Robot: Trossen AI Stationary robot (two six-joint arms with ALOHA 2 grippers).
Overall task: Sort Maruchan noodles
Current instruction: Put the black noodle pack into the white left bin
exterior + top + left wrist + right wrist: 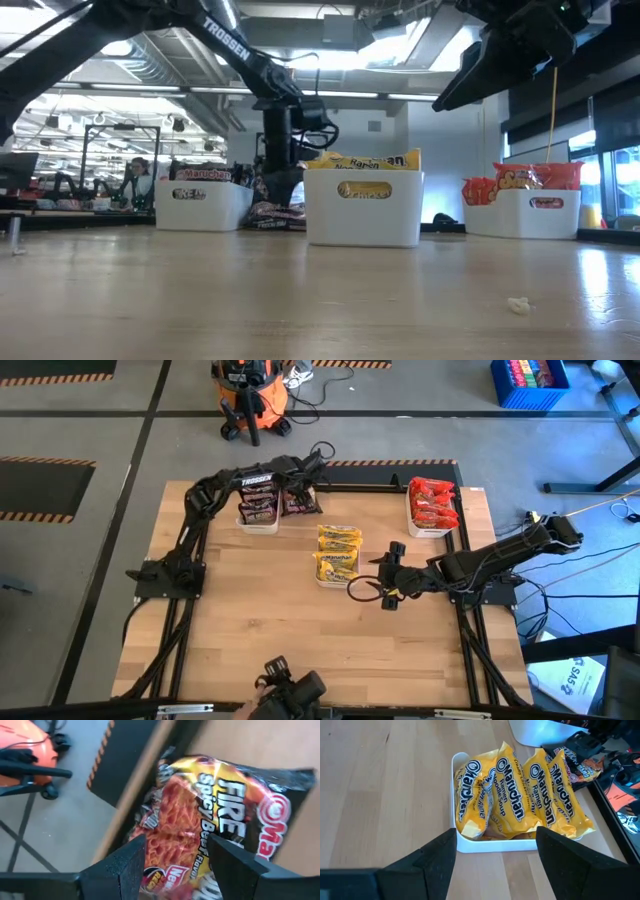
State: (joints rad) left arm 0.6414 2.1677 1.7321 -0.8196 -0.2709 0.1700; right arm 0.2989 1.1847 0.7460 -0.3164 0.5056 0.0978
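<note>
One dark "Fire Spicy Beef" Maruchan packet point(215, 805) lies flat on the wood by the table's far edge point(298, 503), beside a white tray of dark packets point(258, 510). My left gripper point(177, 865) is open and low over it, one finger on each side of the packet's end point(305, 485). Yellow packets point(520, 800) stand on edge in the middle white tray point(338, 552). Red packets fill the right tray point(432, 505). My right gripper point(495, 855) is open, raised above the table just right of the yellow tray point(392, 575).
A black frame rail point(390, 485) runs along the far edge just behind the loose packet. An orange vacuum point(250, 395) stands on the floor beyond. Bare wood point(300, 640) spans the near half of the table. A small crumb point(517, 305) lies near the front.
</note>
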